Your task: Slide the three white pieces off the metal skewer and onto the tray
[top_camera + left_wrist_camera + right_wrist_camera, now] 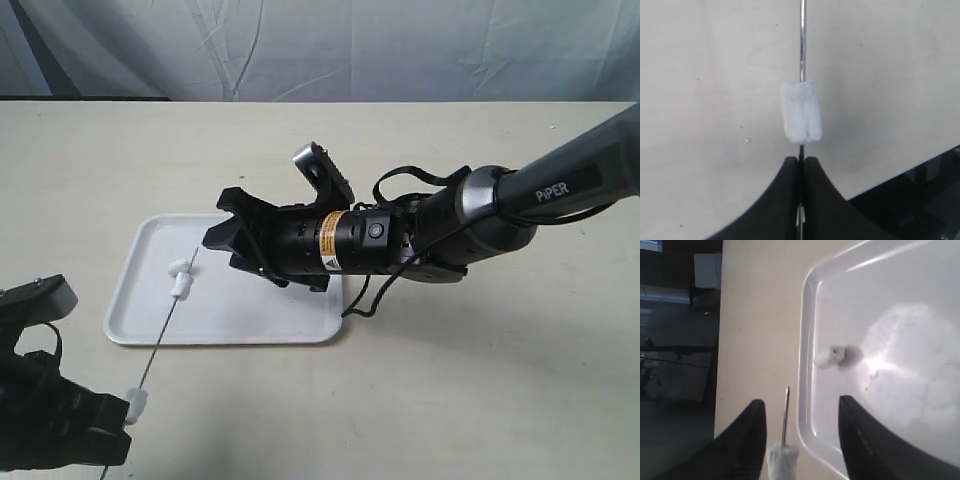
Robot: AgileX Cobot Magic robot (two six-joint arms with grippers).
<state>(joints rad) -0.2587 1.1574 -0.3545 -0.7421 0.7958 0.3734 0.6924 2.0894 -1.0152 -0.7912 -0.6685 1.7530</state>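
Observation:
The white tray [250, 310] lies on the table. The thin metal skewer [165, 325] slants from my left gripper [118, 418] up over the tray. My left gripper [801, 159] is shut on the skewer's [802, 35] end. One white piece [800, 112] sits on the rod just ahead of its fingers. A second white piece [180, 287] sits on the skewer above the tray. The third white piece [178, 266] lies loose on the tray [900, 300]. My right gripper [222, 218] is open over the tray. Between its fingers [752, 440] show the skewer tip [786, 415] and a piece [781, 460].
The tray rests near the left middle of a beige table [450, 380]. My right arm [480, 215] stretches in from the right, low over the tray's right part. A grey cloth backdrop [400, 50] hangs behind the table.

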